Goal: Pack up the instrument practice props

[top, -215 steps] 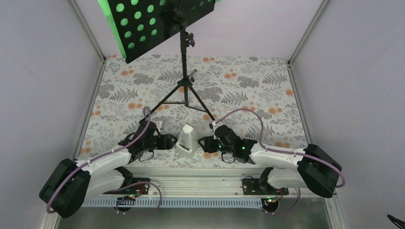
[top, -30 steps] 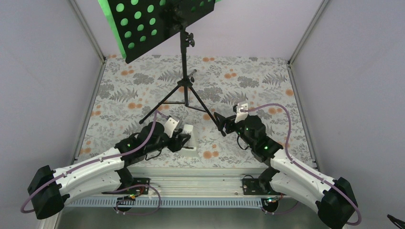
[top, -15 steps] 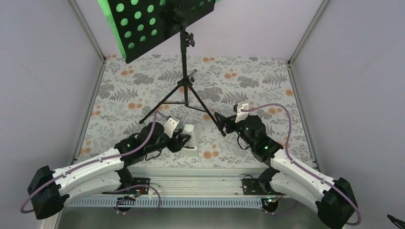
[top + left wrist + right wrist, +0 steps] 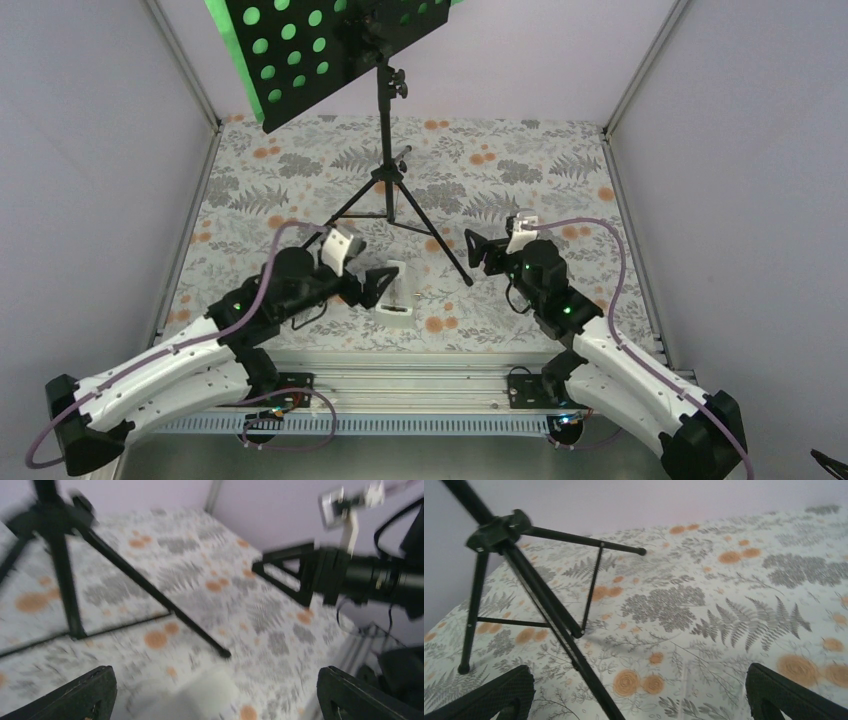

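The black tripod music stand (image 4: 388, 190) stands at the back centre, its round-holed desk (image 4: 330, 45) tilted at the top. Bright green pages (image 4: 222, 30) show behind the desk and through its holes. The small white metronome (image 4: 396, 292) stands upright near the front centre. My left gripper (image 4: 376, 287) is open and empty just left of it. In the left wrist view (image 4: 215, 700) the metronome (image 4: 200, 702) is a blur low between the fingers. My right gripper (image 4: 472, 252) is open and empty, right of the tripod's front-right leg (image 4: 554, 625), also in the right wrist view (image 4: 639, 700).
The fern-and-orange-flower patterned cloth (image 4: 520, 170) covers the table. Plain grey walls with metal corner posts (image 4: 640, 70) close in the left, right and back. The tripod's three legs (image 4: 420, 225) spread across the middle. A metal rail (image 4: 400, 375) runs along the near edge.
My left gripper has drawn up high, off the metronome, which stays standing. My right gripper has shifted right and back, away from the foot of the tripod leg.
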Robot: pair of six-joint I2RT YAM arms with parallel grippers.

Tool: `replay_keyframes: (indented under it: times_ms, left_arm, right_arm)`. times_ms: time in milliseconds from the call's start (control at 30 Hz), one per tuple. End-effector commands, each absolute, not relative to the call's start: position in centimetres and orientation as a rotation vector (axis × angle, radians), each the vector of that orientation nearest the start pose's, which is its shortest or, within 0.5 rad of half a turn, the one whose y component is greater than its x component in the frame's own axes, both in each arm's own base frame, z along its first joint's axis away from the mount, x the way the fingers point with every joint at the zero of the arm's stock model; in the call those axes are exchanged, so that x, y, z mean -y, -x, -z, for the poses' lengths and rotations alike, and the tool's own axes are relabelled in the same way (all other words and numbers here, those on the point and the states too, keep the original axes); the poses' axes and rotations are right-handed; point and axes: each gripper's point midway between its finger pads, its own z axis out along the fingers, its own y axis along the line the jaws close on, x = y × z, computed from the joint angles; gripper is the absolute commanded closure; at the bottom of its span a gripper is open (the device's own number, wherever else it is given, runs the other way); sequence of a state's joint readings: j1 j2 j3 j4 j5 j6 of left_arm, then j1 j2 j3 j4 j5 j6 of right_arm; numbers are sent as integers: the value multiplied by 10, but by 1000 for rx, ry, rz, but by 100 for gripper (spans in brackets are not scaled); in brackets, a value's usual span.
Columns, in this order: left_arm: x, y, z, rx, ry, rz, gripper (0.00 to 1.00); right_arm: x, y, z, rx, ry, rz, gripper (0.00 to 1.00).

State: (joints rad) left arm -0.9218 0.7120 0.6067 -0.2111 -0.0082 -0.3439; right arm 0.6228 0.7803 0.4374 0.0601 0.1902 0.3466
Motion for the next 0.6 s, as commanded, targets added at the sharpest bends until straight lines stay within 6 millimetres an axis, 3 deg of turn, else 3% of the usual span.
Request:
replay_keyframes:
  times_ms: [0,167,300,400,567]
  left_arm:
    - [206,-213,-280,-1879,-443,687,0]
    - [179,-254,-273,-1951,-407,730,0]
    - [155,-280,-277,-1942,-351,724,0]
    - [131,-291,-294,-1905,-296,613,0]
    - [94,-297,-309,-1876,-256,319,0]
  right_arm:
    - [-138,-281,-190,-2001,-14,-511,0]
    - [-110,-288,-140,-2198,-147,-529,0]
    - [-108,-290,-114,-2320,-163,-522,13]
    - [-108,-292,-98,-2397,-164,-494,26]
    - [-108,-297,-84,-2456,-177,-460,33]
